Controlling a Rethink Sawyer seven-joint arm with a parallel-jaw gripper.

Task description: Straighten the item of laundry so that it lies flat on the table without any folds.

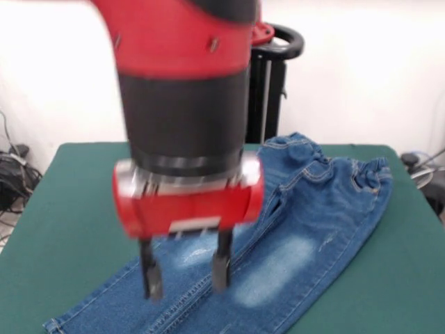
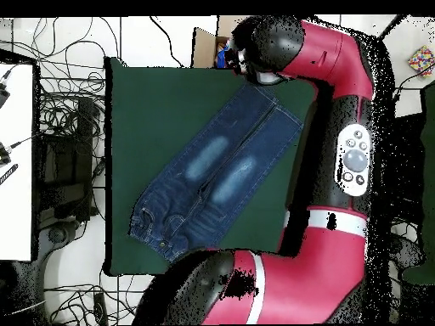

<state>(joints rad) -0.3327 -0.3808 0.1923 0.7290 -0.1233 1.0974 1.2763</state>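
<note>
The item of laundry (image 1: pixel 306 229) is a small pair of blue jeans with pale thigh patches, lying diagonally on the green table (image 1: pixel 76 209). The waistband is gathered at the far right and the legs run side by side toward the near left edge. My gripper (image 1: pixel 185 282) hangs over the legs near the front, open, with both fingertips (image 1: pixel 151 287) in the air above the denim and nothing visibly held. They do not touch the cloth. From overhead the jeans (image 2: pixel 217 174) cross the table (image 2: pixel 153 110), and the arm (image 2: pixel 263 42) hides the gripper near the leg ends.
A black stand (image 1: pixel 268 83) rises behind the table's far edge. Overhead, tangled cables (image 2: pixel 68 127) and a white surface (image 2: pixel 17 170) lie left of the table. A cardboard box (image 2: pixel 204 47) sits past its top edge, and a coloured cube (image 2: pixel 420 59) at the upper right.
</note>
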